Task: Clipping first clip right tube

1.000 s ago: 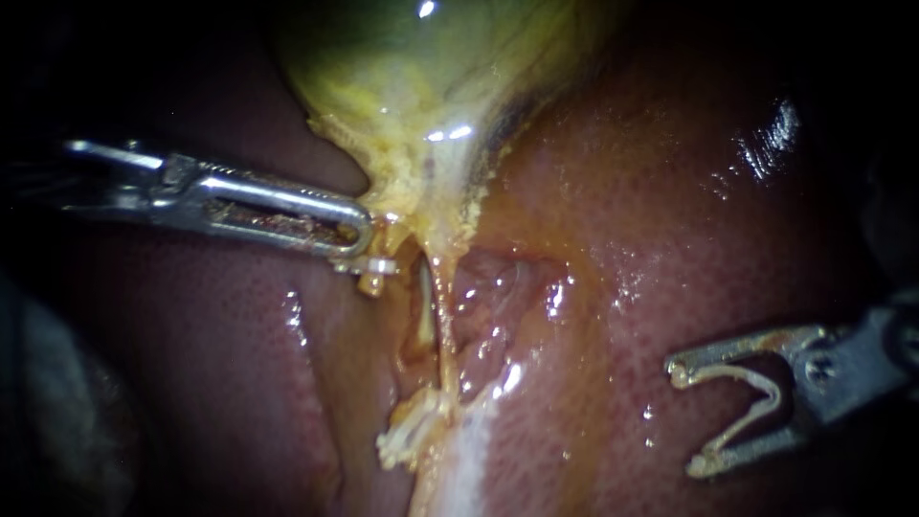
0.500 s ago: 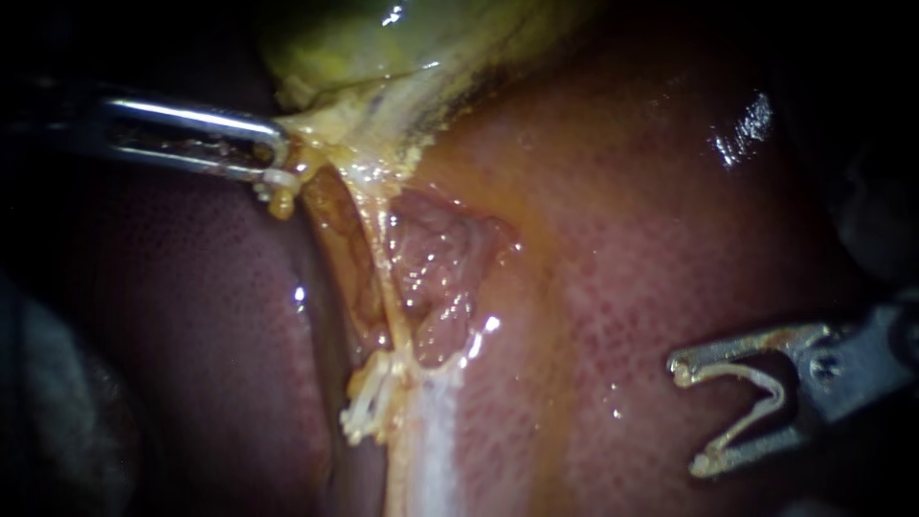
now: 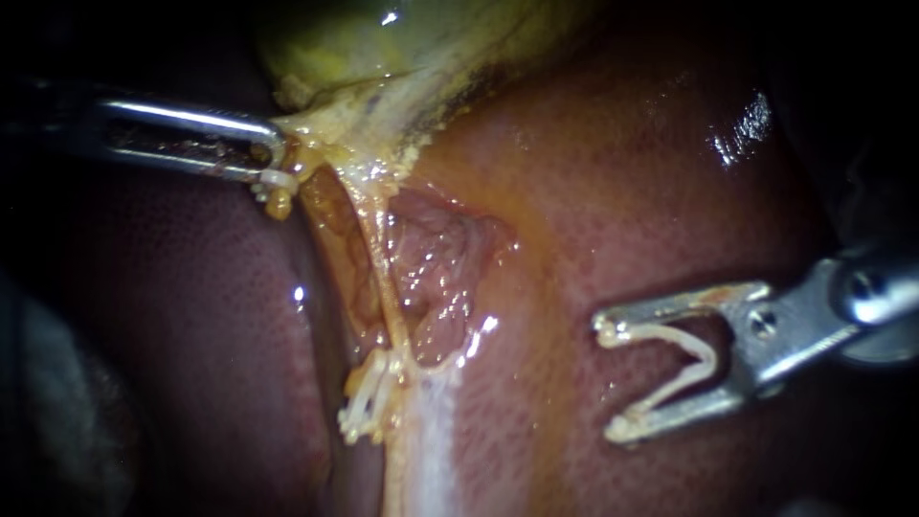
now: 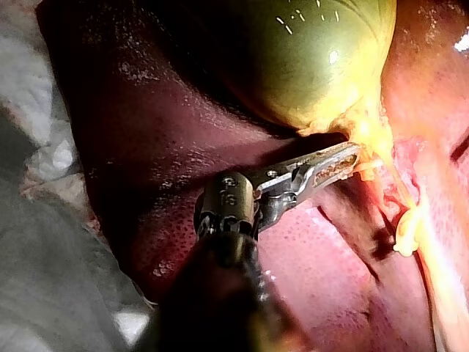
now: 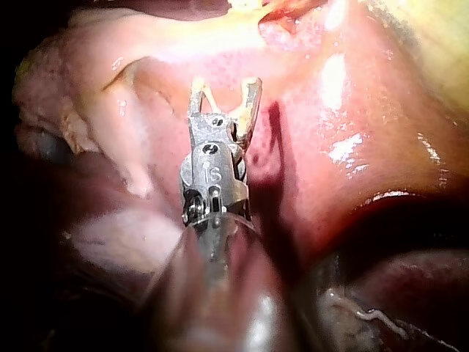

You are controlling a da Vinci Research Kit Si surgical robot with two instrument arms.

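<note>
Where gallbladder point(image 3: 383, 57) meets liver point(image 3: 622, 191): left instrument point(image 3: 273, 161), jaws clamped on the gallbladder's edge.
Right instrument point(image 3: 611, 381): jaws wide, holding an open clip point(image 3: 704, 356), right of the tube point(image 3: 383, 278).

The left instrument point(image 3: 273, 161) lies level from the left, clamped on the gallbladder's point(image 3: 383, 57) lower edge. The right instrument point(image 3: 611, 381) slants in from the right, spread wide and carrying a clip point(image 3: 704, 356).

- Endoscope light pools at the centre; the edge from 7 to 11 o'clock lies dark.
- Wet glare on the liver point(image 3: 737, 124) at 2 o'clock.
- Small glints on the gallbladder point(image 3: 388, 17) at 12 o'clock.
</note>
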